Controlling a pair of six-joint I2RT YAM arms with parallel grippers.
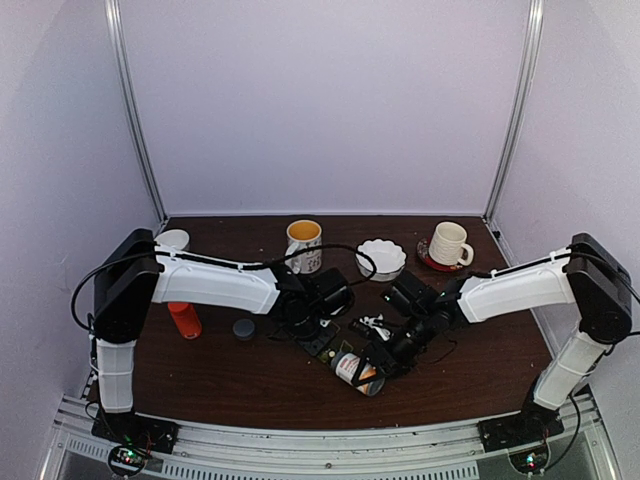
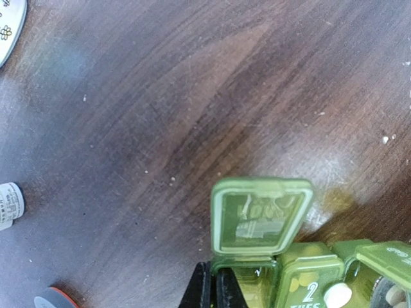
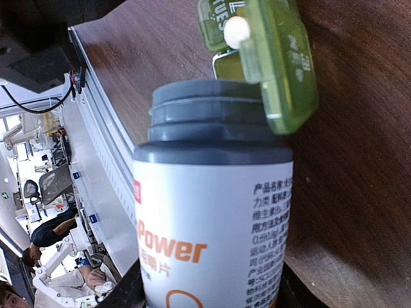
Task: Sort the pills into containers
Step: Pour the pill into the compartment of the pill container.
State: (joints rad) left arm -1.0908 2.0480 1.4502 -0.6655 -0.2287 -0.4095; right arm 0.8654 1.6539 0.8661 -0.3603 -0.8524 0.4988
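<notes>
The translucent green pill box (image 1: 325, 346) lies at the table's middle. In the left wrist view its end compartment stands with the lid (image 2: 260, 218) flipped up, and a white pill (image 2: 337, 294) rests on the lid marked 2. My left gripper (image 2: 214, 287) is shut, pinching the open compartment's side wall. My right gripper (image 3: 209, 282) holds a white bottle (image 3: 212, 218) with orange lettering. The bottle is tipped on its side, and its uncapped grey neck meets the pill box (image 3: 282, 64). The white pill (image 3: 236, 31) sits just past the neck. In the top view the bottle (image 1: 358, 370) lies low over the table.
Behind stand a yellow-rimmed mug (image 1: 303, 245), a white bowl (image 1: 381, 258) and a white mug (image 1: 448, 243) on a red coaster. A red bottle (image 1: 184, 320), a dark cap (image 1: 243, 328) and a white cup (image 1: 172, 240) are at the left. Small white bits (image 1: 375, 323) lie by the pill box.
</notes>
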